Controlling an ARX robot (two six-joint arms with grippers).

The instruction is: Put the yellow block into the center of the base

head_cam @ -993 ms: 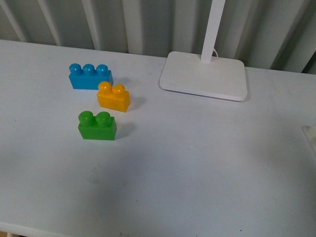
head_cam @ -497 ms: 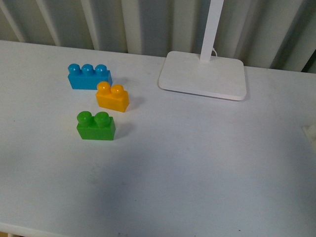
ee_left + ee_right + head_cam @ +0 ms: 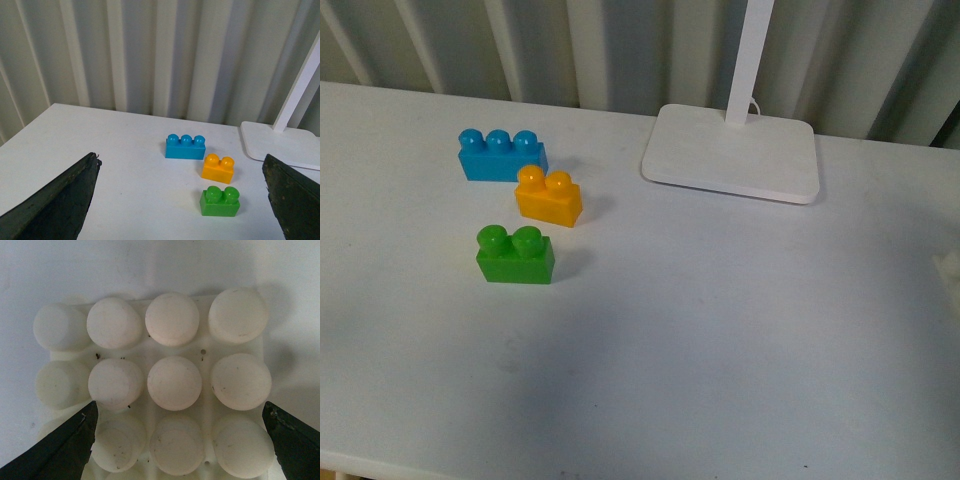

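- Glossy yellow block, two rounded studs, left of centre on matte white worktop.
- White plastic base: domed, dirt-flecked studs.
- Jaws spread wide, empty: left gripper, right gripper.

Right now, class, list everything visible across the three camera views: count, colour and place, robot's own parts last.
yellow block: one, yellow-orange, on the table between the other two bricks
blue brick: one, blue, farthest back of the three
green brick: one, green, nearest the robot
base: one, white, studded, directly under the right claw
lamp foot: one, white, table's far side, upright pole on it
table: one, white, beneath everything
left claw: one, dark, open, facing the bricks
right claw: one, dark, open, above the base
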